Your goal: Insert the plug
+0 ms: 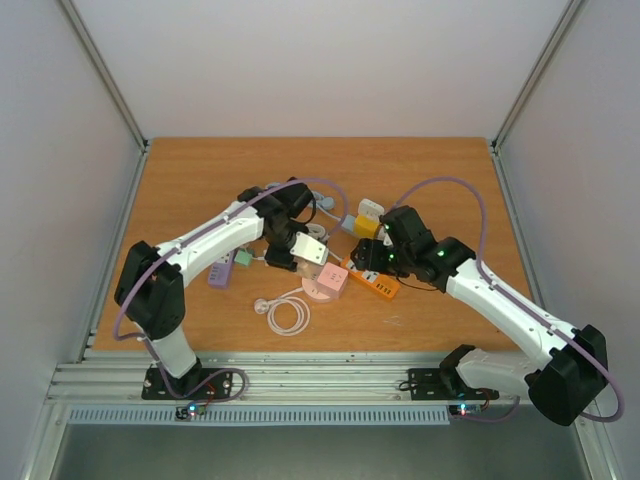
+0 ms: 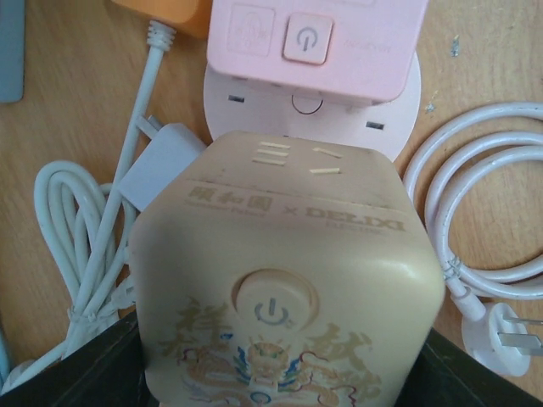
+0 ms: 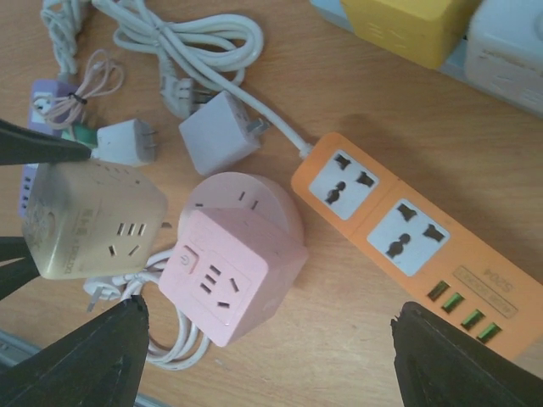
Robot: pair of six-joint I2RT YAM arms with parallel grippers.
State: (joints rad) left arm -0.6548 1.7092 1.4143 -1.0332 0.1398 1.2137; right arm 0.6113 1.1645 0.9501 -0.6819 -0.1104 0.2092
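My left gripper (image 2: 284, 373) is shut on a beige cube socket (image 2: 288, 280) with a power button and a dragon print, held well above the table; its black fingers (image 2: 85, 365) clamp the cube's sides. A pink cube socket (image 2: 339, 51) on a round base lies just beyond it. The white plug (image 2: 506, 339) lies loose on the wood at the end of a coiled white cable (image 2: 475, 195). My right gripper (image 3: 267, 356) hangs open and empty over the table, with the pink cube socket (image 3: 229, 271) just ahead and the beige cube (image 3: 93, 220) to the left. From above, the plug (image 1: 262, 306) rests in front of both grippers.
An orange power strip (image 3: 407, 229) runs diagonally right of the pink cube. A white adapter (image 3: 219, 131), a small white charger (image 3: 127, 142), a purple strip (image 1: 222, 270), a yellow cube (image 1: 366, 226) and more white cable (image 2: 76, 220) crowd the middle of the table.
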